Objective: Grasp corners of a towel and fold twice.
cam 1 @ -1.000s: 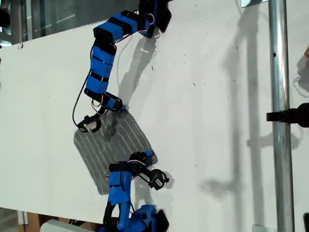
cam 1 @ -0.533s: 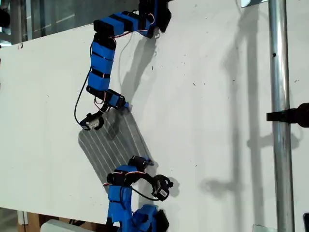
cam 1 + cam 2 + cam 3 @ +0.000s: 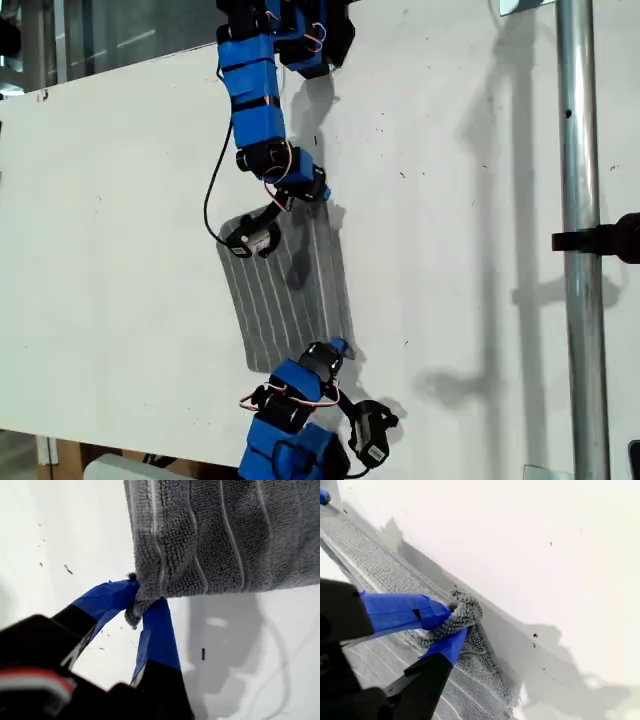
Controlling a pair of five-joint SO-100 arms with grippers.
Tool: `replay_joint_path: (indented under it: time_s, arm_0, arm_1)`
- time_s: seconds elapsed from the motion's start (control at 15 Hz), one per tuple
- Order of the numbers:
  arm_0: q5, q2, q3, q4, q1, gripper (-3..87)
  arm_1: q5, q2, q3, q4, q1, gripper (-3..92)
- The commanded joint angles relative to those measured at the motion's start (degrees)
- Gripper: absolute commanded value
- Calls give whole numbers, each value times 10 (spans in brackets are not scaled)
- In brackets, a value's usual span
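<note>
The grey striped towel (image 3: 290, 290) is a broad sheet with its gripped edge lifted off the white table (image 3: 450, 250), between the two blue arms. In the first wrist view my first gripper (image 3: 137, 605) is shut on one rounded corner (image 3: 134, 616) of the towel (image 3: 225, 535). My second gripper (image 3: 457, 617) is shut on another bunched corner (image 3: 466, 611) of the towel (image 3: 385, 575). In the exterior view, the upper arm's gripper (image 3: 318, 192) pinches the towel's far corner. The lower arm's gripper (image 3: 337, 348) pinches the near one. The wrist views do not show which arm is which.
A metal pole (image 3: 580, 250) with a black clamp (image 3: 600, 240) stands at the exterior view's right. The table's near edge runs along the bottom of that view, by the lower arm's base (image 3: 290, 455). Dark arm shadows fall on the table (image 3: 560, 680).
Both arms have swung towards the exterior view's right, dragging the towel with them. The towel has turned from a slanted sheet into a more upright one.
</note>
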Motion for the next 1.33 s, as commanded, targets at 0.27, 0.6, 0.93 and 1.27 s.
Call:
replay_joint_path:
  time_s: [0.27, 0.6, 0.93, 1.27]
  arm_0:
    - [-63, 58, -13, -68, 150, -29]
    - [-76, 122, 40, -91, 145, -29]
    - [-6, 352, 224, -72, -40, -29]
    - [193, 498, 262, 53, -339, -29]
  arm_1:
    - [150, 32, -77, 70, -201, -3]
    - [137, 9, -120, 70, -159, -3]
    - [25, 19, -119, 53, 54, -3]
    - [-151, -31, -219, -11, 288, -3]
